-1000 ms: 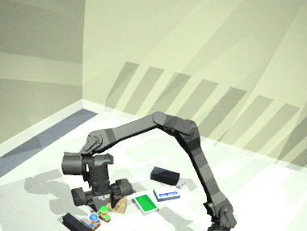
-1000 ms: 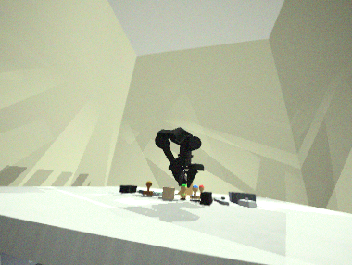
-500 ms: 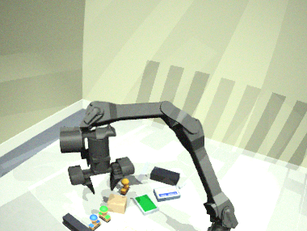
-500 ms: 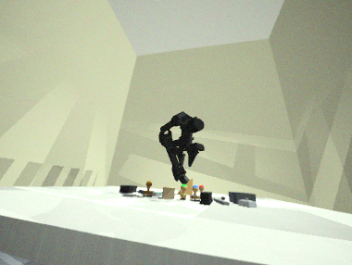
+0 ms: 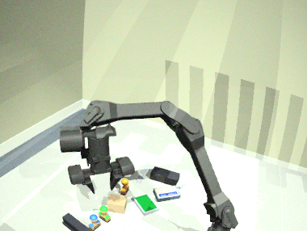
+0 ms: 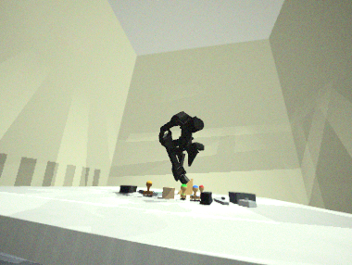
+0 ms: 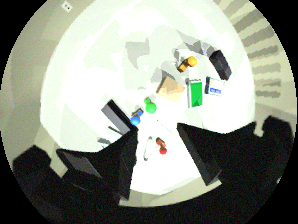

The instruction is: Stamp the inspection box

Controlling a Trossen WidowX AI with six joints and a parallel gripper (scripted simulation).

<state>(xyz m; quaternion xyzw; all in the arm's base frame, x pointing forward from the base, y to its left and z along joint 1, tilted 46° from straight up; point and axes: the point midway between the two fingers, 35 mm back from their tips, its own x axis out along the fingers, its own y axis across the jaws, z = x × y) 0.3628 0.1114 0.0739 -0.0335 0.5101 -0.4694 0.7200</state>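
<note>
From where I stand, the single dark arm (image 5: pixel 139 110) (image 6: pixel 165 134) rises from its base end, bends at the elbow, and then goes across almost level. At its far end the wrist turns downward, so the gripper (image 5: pixel 103 191) (image 6: pixel 189 165) (image 7: pixel 157 128) is pointing down and hangs in the air. Its two fingers (image 5: pixel 115 182) stand apart, opened part of the way, and there is nothing between them. In the wrist view, both fingers reach in from the lower side, one on each side.

A black block (image 5: pixel 165 176) (image 6: pixel 128 189) (image 7: pixel 220 65) lies near the bench's right edge in the wrist view; a tan block (image 5: pixel 117 203) (image 6: pixel 169 193) (image 7: pixel 170 89) sits farther in.
</note>
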